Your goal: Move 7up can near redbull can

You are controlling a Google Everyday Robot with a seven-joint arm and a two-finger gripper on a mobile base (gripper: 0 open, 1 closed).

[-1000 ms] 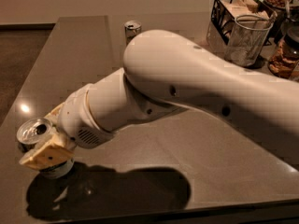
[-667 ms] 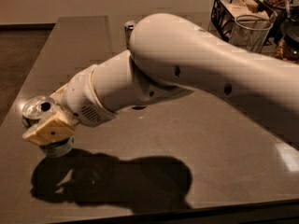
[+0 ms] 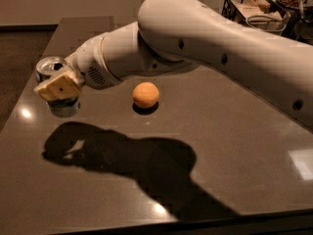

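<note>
My gripper [image 3: 56, 81] is at the left of the dark table [image 3: 205, 146], on the end of the big white arm that reaches in from the right. It is shut on the 7up can [image 3: 50, 65]; the can's silver top shows behind the tan finger [image 3: 59, 87], and its body hangs a little above the tabletop. The can's shadow lies on the table in front of it. The redbull can is hidden behind the arm.
An orange ball-like fruit [image 3: 145, 95] lies on the table just right of the gripper. A black wire basket [image 3: 240, 5] and a glass container [image 3: 267, 22] stand at the back right. The table's left edge is close to the gripper.
The arm has risen and swung back, lifting the can with it. The orange fruit has come into view under the arm, and the small can at the back is now covered.
</note>
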